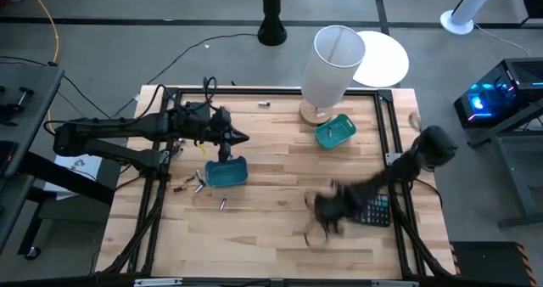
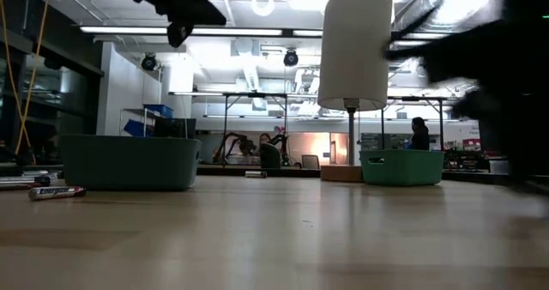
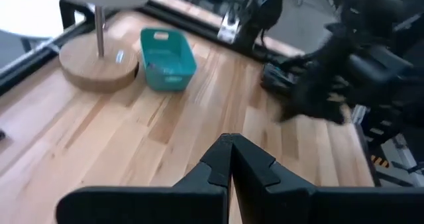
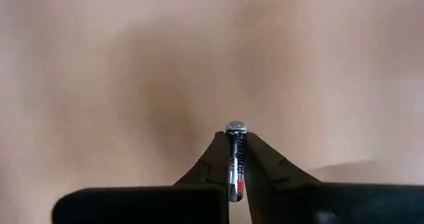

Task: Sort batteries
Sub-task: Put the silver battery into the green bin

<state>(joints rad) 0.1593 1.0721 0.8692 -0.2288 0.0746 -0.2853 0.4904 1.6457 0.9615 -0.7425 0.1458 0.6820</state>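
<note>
A wooden table (image 1: 263, 227) seen from above holds two small teal bins, one lamp, one black calculator and a scatter of loose batteries. The nearer bin (image 1: 226, 172) sits left of centre, just beside the left gripper (image 1: 240, 137); the farther bin (image 1: 335, 131) sits beside the round wooden base of the white-shaded lamp (image 1: 333, 64). About five loose batteries (image 1: 197, 183) lie in a small cluster on the table just left of the nearer bin, one more (image 1: 223, 204) lies a little nearer the front edge, and a single one (image 1: 264, 104) rests by the far edge; they are too small to count with certainty. From table height, one battery (image 2: 57, 191) lies on its side at the left, in front of the nearer bin. The calculator (image 1: 376, 209) is partly covered by the right arm, which is blurred in the overhead view. The left arm reaches in from the left, its gripper clenched on nothing above the nearer bin's far edge. The right arm bends in from the right edge, and the right gripper (image 4: 233, 159) hangs over the table's front centre, pinching one dark battery (image 4: 234, 156) lengthwise between its fingertips, silver end pointing outward. The surface beyond it is a featureless blur.
</note>
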